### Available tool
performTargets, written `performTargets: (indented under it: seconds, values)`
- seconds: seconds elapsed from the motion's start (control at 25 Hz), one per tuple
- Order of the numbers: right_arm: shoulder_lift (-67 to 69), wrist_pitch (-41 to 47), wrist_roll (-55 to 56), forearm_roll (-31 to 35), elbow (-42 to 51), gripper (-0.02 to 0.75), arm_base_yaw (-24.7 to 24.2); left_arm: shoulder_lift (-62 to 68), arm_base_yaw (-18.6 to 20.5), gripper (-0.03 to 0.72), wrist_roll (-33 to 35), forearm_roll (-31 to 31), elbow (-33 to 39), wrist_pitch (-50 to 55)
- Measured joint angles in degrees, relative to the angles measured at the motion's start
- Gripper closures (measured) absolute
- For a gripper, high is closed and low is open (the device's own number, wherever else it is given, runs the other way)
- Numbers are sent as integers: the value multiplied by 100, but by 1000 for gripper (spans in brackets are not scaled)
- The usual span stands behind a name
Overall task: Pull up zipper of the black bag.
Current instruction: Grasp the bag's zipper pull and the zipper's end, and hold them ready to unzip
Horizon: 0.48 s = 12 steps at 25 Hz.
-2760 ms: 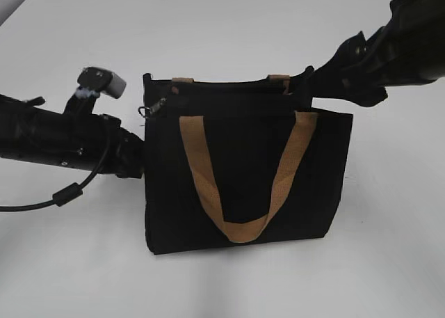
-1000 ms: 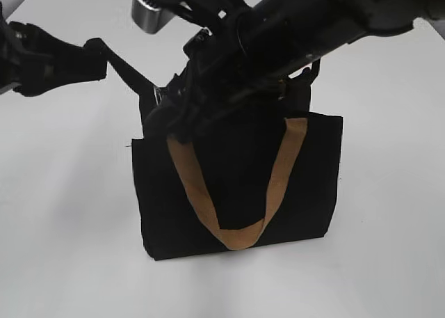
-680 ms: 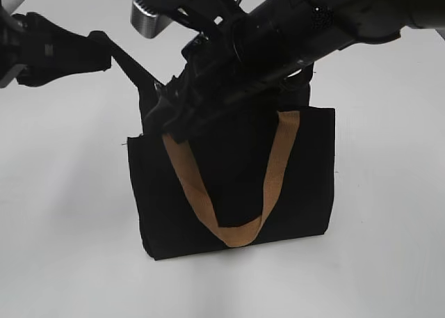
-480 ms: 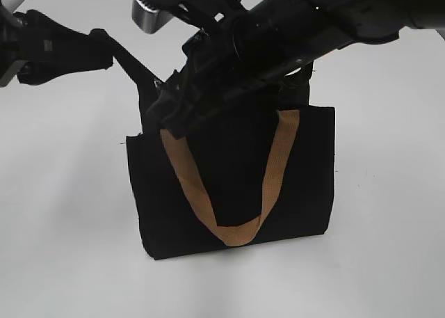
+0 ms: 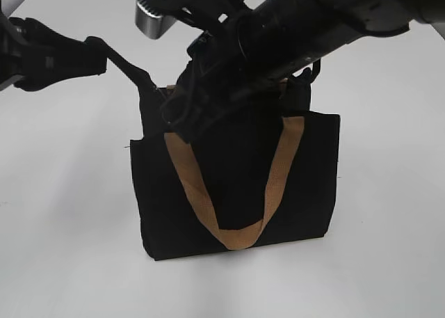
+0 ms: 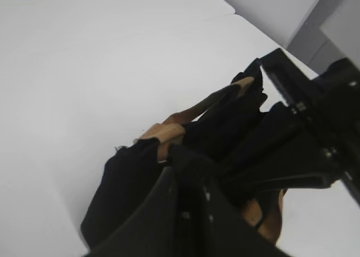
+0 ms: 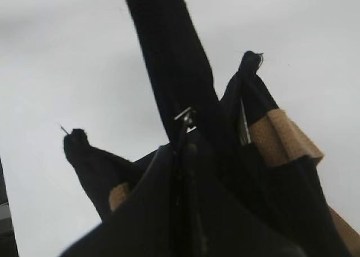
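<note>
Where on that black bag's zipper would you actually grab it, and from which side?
Grip the small silvery ring pull on the zipper, not the tan handle. It stands out from the bag's top edge, so thin fingers can likely pinch it from above, as the right gripper does. The left gripper holds the black end tab taut.
</note>
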Motion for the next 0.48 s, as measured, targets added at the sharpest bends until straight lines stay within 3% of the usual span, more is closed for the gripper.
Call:
performTargets:
  seconds: [0.2, 0.48]
  values:
    - [-183, 185, 399, -426, 0, 730, -64, 0, -19, 659, 0, 344, 0, -238]
    - [-411, 789, 667, -359, -36, 734, -498, 4, -45, 659, 2, 695, 0, -257]
